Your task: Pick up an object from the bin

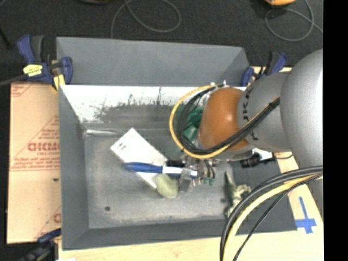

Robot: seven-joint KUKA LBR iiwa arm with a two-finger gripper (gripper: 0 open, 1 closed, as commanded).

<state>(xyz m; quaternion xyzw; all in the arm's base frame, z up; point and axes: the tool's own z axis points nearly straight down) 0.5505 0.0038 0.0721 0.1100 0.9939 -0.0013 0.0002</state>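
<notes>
My gripper [197, 174] is low in the middle-right of the bin, beneath the arm's orange cover. A blue-handled tool with a white end [147, 168] lies flat, and its right end reaches the gripper. Whether it is gripped I cannot tell. A pale green rounded lump [167, 187] sits just below-left of the gripper, touching the blue handle. Under both lies a white flat card [135, 148], tilted, left of the gripper.
A small dark green and tan thing [235, 192] lies near the bin's right wall, right of the gripper. A teal green thing [191, 128] shows partly under the orange cover. The arm and its cables cover the bin's right side. Bare floor lies at the left and front.
</notes>
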